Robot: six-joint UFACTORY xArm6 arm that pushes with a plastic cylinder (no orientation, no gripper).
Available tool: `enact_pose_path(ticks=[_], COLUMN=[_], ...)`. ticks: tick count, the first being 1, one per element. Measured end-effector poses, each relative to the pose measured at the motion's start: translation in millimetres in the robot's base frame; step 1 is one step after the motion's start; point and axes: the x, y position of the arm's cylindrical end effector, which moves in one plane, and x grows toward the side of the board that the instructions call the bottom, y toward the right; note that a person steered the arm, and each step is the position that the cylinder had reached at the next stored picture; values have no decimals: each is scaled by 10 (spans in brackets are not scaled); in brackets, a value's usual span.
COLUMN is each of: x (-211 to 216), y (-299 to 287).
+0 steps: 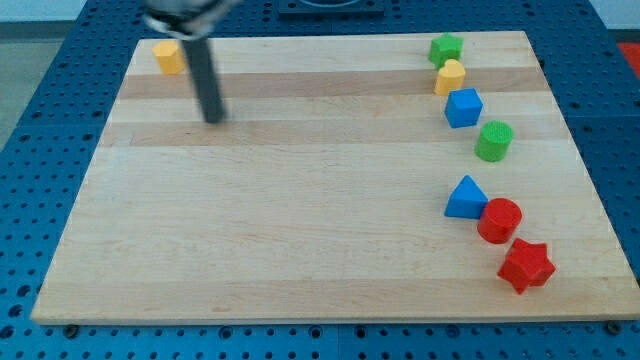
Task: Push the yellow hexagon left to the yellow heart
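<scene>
My tip [214, 119] rests on the wooden board [300, 230] in its upper left part, blurred, touching no block. I end in a bare rod, so there are no fingers to open or close, and the tip holds nothing.

The nearest block is the yellow hexagon [169, 57], near my tip at about 11 o'clock, close to the board's top left corner and apart from the rod.

All the other blocks sit well apart from the tip, over at the view's right, roughly between 2 and 4 o'clock from it. The yellow heart [450, 76] lies near the top right; the green star [446, 47] is just beside it at 12 o'clock, and the blue cube [463, 107] just beside it at 5 o'clock. A green cylinder [493, 141] sits near the cube at 4 o'clock.

Lower down, a blue triangle [465, 198] touches a red cylinder [499, 220] at its 4 o'clock, and a red star [525, 265] lies just beside that cylinder at 5 o'clock.

The hexagon and the heart are well apart, at opposite ends of the board's top edge.
</scene>
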Motion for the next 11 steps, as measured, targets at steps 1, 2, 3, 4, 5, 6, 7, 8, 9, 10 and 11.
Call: enact_pose_path(ticks=[1,2,3,4,5,6,7,8,9,10,11], x=[-422,-922,-1451,-1451,-1196,-1099,-1176,-1140,-1004,-927,-925], y=[-950,-920,-792,-792,-744,-445,-412,-384,-370,-189,115])
